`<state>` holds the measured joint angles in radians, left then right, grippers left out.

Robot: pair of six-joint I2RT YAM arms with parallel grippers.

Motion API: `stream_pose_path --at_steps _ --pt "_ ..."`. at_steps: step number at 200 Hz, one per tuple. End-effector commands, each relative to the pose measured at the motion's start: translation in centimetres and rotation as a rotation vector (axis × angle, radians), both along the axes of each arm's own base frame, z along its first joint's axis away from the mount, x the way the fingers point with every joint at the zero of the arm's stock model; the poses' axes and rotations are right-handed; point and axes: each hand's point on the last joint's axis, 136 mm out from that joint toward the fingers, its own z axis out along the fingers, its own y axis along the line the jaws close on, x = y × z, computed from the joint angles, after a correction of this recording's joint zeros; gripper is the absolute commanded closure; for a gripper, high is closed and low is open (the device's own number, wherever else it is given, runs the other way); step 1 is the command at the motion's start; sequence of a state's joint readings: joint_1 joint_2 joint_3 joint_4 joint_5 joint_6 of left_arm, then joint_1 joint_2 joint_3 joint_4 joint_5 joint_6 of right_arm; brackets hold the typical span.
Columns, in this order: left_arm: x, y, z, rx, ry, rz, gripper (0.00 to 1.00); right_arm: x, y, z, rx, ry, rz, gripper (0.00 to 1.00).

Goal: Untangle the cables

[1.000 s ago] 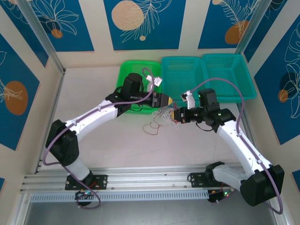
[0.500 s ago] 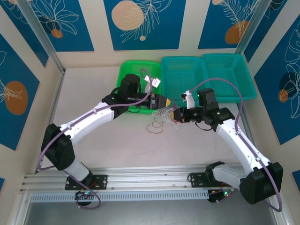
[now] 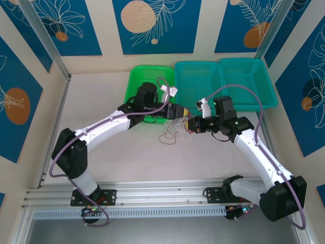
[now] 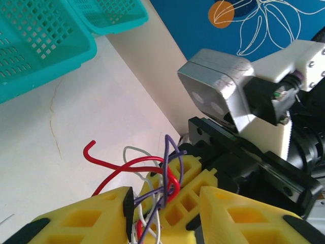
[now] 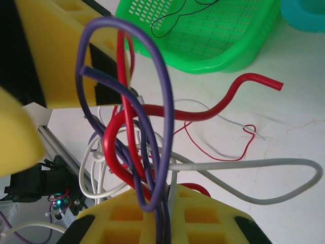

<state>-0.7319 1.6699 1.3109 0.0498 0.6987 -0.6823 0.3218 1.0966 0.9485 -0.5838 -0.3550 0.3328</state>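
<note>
Right gripper (image 3: 188, 123) clamped tight on the cables (image 3: 172, 132) at mid-table (image 3: 117, 147). Left gripper (image 3: 180, 112) comes in from 10 o'clock, jaws apart, straddling the bundle. A red one trails toward 7 o'clock.

We see three baskets in a row at the far side of the pale counter (image 3: 101, 101). A green basket (image 3: 147, 76) stands on the left, a teal basket (image 3: 195, 81) just beside it in the middle, and a second teal basket (image 3: 249, 81) close against that one on the right. All sit upright, with perforated walls. Behind them we find walls with blue panels (image 3: 155, 25) bearing white leaf outlines and orange discs. An aluminium rail (image 3: 152, 189) runs along the near edge. We notice a hairline crack (image 4: 53, 117) in the counter.
</note>
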Motion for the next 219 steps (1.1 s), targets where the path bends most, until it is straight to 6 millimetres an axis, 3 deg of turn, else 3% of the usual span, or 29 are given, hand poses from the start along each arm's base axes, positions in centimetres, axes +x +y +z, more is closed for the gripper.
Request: stream_pose_path --at_steps 1,60,85,105,124,165,193,219 --pt "-0.6 -1.1 1.2 -0.046 -0.018 -0.043 0.66 0.0 0.6 1.4 0.031 -0.024 0.017 1.00" --pt "-0.2 -1.3 1.1 -0.045 -0.024 -0.034 0.81 -0.2 0.7 1.2 0.037 -0.016 0.021 1.00" --pt "-0.1 -1.3 1.4 -0.054 -0.035 -0.036 0.96 -0.2 0.6 0.8 0.030 -0.009 0.016 0.99" --pt "-0.1 -1.2 2.5 -0.068 -0.053 -0.032 1.00 -0.1 0.1 -0.2 0.000 0.014 -0.019 0.92" --pt "0.1 -0.8 4.4 -0.079 -0.075 -0.013 1.00 -0.1 -1.6 -3.5 -0.099 0.075 -0.097 0.85" --pt "0.4 0.6 9.9 -0.122 -0.177 0.043 1.00 -1.8 -6.2 -11.7 -0.320 0.323 -0.272 0.85" --pt "0.1 1.3 13.3 -0.133 -0.253 0.050 1.00 -2.8 -7.9 -14.6 -0.341 0.449 -0.370 0.82" --pt "-0.1 2.1 16.6 -0.144 -0.326 0.064 1.00 -3.2 -9.0 -16.1 -0.317 0.526 -0.449 0.79"
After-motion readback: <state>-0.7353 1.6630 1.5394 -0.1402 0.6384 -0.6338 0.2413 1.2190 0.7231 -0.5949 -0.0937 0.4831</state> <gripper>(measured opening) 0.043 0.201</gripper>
